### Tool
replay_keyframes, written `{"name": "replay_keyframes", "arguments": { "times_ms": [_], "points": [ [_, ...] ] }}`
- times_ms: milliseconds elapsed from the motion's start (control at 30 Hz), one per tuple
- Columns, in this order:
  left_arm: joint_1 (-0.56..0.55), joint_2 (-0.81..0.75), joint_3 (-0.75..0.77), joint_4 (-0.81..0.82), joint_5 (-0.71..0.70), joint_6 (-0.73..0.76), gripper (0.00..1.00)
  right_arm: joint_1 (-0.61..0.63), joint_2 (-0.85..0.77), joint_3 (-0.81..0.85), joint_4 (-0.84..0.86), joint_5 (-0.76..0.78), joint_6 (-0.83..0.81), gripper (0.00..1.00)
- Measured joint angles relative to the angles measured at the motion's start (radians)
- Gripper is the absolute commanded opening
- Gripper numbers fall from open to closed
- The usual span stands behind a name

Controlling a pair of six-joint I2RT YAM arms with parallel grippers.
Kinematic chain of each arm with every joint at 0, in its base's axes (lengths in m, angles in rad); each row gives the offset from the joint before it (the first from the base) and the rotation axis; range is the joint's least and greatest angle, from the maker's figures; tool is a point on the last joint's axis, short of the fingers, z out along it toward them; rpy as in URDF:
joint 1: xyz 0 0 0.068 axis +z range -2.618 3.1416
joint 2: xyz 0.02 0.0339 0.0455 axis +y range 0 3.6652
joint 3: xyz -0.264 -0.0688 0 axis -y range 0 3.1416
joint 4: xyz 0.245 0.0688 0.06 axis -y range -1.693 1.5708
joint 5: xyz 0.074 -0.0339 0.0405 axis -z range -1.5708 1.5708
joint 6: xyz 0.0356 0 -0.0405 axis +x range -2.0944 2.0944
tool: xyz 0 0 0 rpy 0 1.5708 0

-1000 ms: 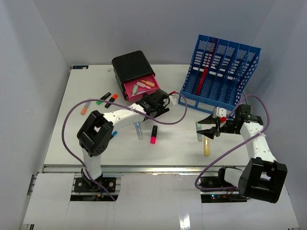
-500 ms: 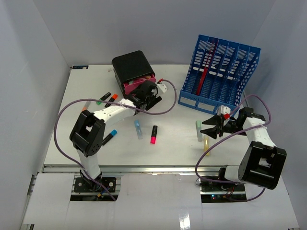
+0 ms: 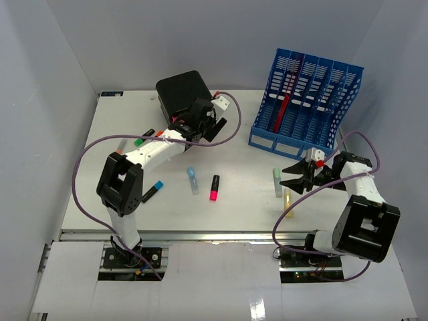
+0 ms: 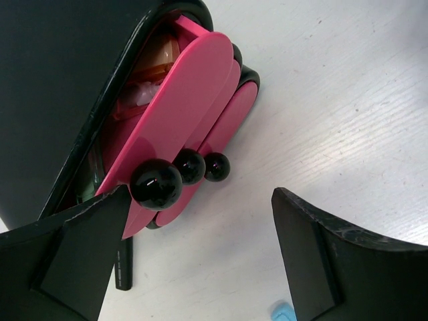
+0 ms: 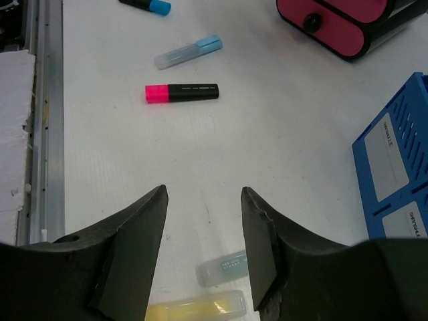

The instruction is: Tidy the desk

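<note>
Reading the overhead view with 12 o'clock at the far wall: your left gripper point(image 3: 207, 119) is spread wide and holds nothing. It sits right at the front of the drawer box point(image 3: 179, 92), which lies at about 11 o'clock from it. In the wrist view its knobs point(image 4: 190, 166) are close by the left finger, and the top drawer looks not quite shut.

The desk point(image 3: 241, 170) spreads beneath both arms with pens loose on it. The pale blue pen point(image 3: 192, 180) and the pink pen point(image 3: 214, 187) lie near 6 o'clock of that gripper, well apart from it.

Your right gripper point(image 3: 287, 178) is partly spread and empty, its tips pointing to 9 o'clock. The pale green pen point(image 3: 277, 182) lies just beside the tips, its long axis running 12 to 6. The yellow pen point(image 3: 288, 202) is near 6 o'clock. This arm is clearly the nearer one. The fingers seem to close along the green pen's length, so you would probably need to turn the wrist to pinch across it.
</note>
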Motion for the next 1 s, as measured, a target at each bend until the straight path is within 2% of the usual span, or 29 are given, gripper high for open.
{"name": "replay_keyframes", "arguments": {
  "times_ms": [367,1000],
  "points": [
    [0.004,0.019,0.021,-0.007,-0.006,-0.088,0.98,-0.001,-0.021,0.018,-0.109,-0.029,-0.089,0.52],
    [0.048,0.059,0.087,-0.075,-0.052,-0.119,0.98,-0.001,-0.091,0.018,-0.119,-0.051,-0.09,0.53]
  ]
}}
